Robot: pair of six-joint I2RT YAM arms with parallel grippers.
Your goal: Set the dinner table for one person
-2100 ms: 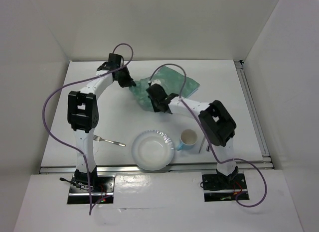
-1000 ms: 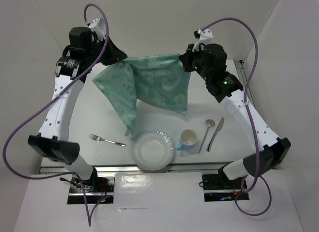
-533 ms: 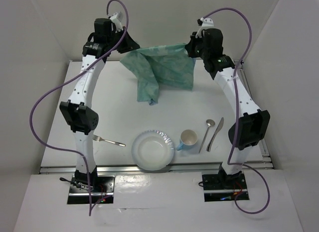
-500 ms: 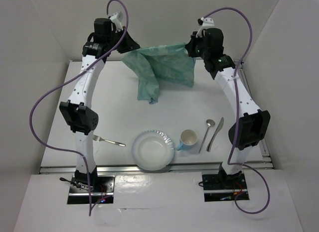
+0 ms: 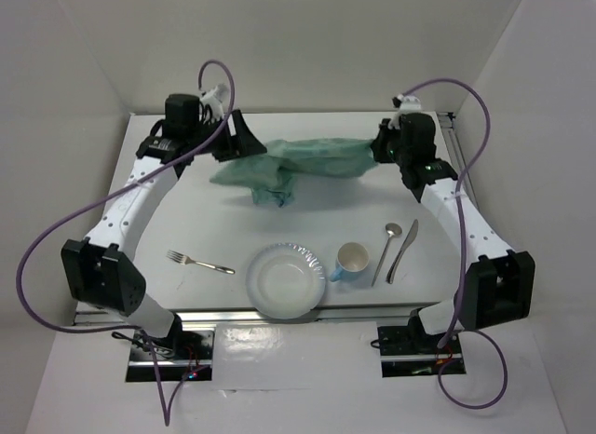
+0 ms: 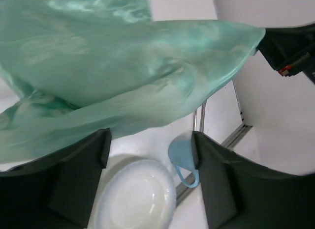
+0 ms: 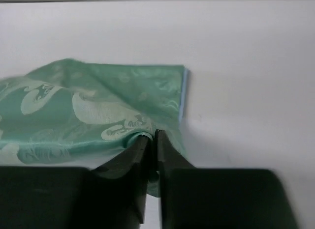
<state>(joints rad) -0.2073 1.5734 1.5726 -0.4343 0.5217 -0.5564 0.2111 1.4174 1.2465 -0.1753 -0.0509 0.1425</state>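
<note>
Shiny green patterned cloth mat (image 5: 317,157) is hanging bunched at twelve o'clock above the large matte white bench (image 5: 186,220). Left fingers (image 5: 246,145) are standing apart; right fingers (image 7: 151,140) are clamping its edge. Spreading well probably means pinching the loose side, drawing it taut, lowering evenly.

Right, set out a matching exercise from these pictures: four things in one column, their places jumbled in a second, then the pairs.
1 shiny green patterned cloth
2 silver metal fork
3 light blue cup
4 silver metal knife

A just right of the silver spoon
B left of the white paper plate
C pinched by the right gripper
D between plate and spoon

Pairs: 1-C, 2-B, 3-D, 4-A
</note>
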